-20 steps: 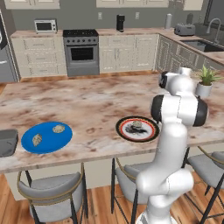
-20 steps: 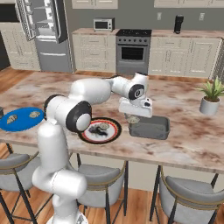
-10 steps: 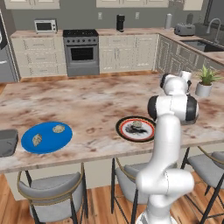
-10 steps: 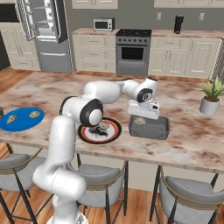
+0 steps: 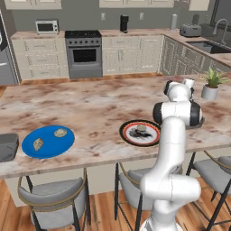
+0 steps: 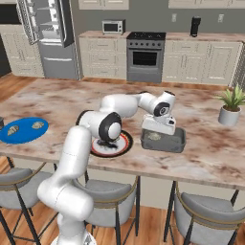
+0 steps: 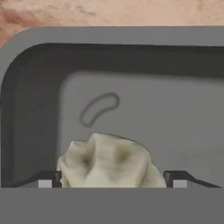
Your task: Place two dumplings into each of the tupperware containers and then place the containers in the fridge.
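Where hand view looks down into tub (image 7: 131,57), dumpling (image 7: 109,162) is held above tub floor near a rounded corner, long axis running across gap from one fingertip to other. Dumpling sits between fingertips (image 7: 48,178), touching both. Gripper (image 6: 160,125) closed on dumpling, poised over tub (image 6: 163,140) on counter (image 6: 206,158), beside black-rimmed plate (image 6: 125,143).
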